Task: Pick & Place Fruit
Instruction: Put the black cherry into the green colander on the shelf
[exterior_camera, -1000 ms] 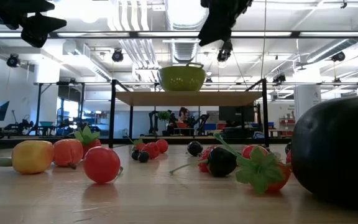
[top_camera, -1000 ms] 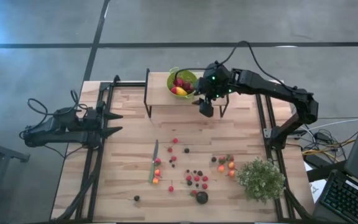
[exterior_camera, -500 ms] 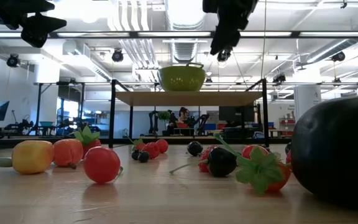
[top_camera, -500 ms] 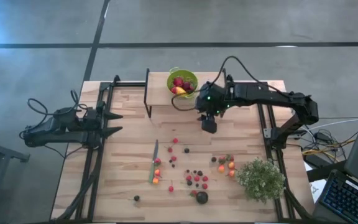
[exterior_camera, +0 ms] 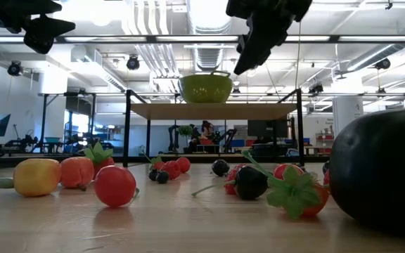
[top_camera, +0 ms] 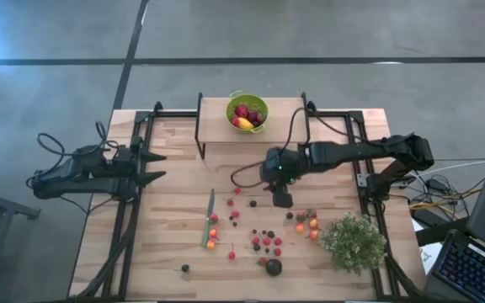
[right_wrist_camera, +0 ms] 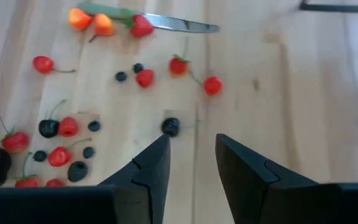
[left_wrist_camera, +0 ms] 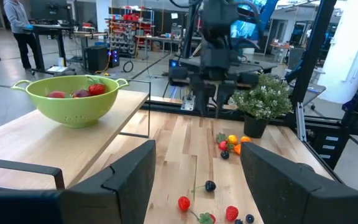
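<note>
Many small fruit (top_camera: 255, 231) lie loose on the wooden table: red berries (right_wrist_camera: 145, 78), dark ones (right_wrist_camera: 171, 126), some orange ones (top_camera: 312, 224) and one bigger dark round one (top_camera: 274, 267). More fruit sits in a green bowl (top_camera: 247, 111) on a raised shelf at the far edge. My right gripper (right_wrist_camera: 191, 146) hangs above the table's middle, slanting down. It is open with nothing between its fingers, and a dark berry lies just ahead of them. My left gripper (top_camera: 154, 167) waits open at the left edge, pointing level.
A slim green-handled knife (top_camera: 209, 217) lies left of the fruit. A bushy pale-green plant (top_camera: 354, 241) stands at the near right. The shelf's black frame (top_camera: 200, 126) rises at the far edge. Bare wood (top_camera: 175, 252) lies toward the near left.
My right gripper has left the spot beside the green bowl. It has swung toward the near edge and come down, and now hangs over the scattered fruit at the table's middle. The fruit and the bowl have stayed where they were.
</note>
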Tool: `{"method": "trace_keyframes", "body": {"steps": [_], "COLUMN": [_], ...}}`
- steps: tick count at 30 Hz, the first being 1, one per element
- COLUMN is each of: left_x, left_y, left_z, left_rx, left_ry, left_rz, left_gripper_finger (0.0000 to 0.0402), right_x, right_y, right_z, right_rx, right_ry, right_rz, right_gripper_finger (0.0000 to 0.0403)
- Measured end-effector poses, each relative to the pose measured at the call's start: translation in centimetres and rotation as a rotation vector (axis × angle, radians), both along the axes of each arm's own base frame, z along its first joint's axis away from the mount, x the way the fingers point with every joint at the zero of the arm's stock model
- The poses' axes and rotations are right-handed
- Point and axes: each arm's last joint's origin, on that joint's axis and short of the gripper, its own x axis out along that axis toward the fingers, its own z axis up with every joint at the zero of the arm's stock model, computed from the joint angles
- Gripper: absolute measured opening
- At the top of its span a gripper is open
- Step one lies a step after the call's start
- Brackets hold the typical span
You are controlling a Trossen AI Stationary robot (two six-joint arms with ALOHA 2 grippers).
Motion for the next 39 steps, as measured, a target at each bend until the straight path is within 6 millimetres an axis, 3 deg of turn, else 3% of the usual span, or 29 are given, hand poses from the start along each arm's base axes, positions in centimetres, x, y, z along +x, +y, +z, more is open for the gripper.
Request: {"method": "trace_keyframes", "body": {"steps": [6,15,29,39], "left_x": [0.0,0.0,0.0,0.1], "left_y": [0.0,0.0,0.0,0.0], "left_z": [0.0,0.0,0.0,0.0], "left_rx": [0.0,0.0,0.0,0.0], "left_ry": [0.0,0.0,0.0,0.007], "left_rz": [0.0,0.0,0.0,0.001], "left_gripper_finger": [0.0241,0.0241,0.0241,0.0241], "right_x": [-0.1,0.2,1.0,1.8], "right_y": [1.7,2.6,2.6,2.5], "right_z": [-1.6,-4.1,-7.4,-11.0], "right_rx": [0.018,0.081,0.074,0.071], "right_ry": [-0.012,-0.106,-0.162,-0.062], "right_rz": [0.031,0.039,0.036,-0.024], "right_gripper_finger": [0.0105,0.0096,0.0207,0.0247]}}
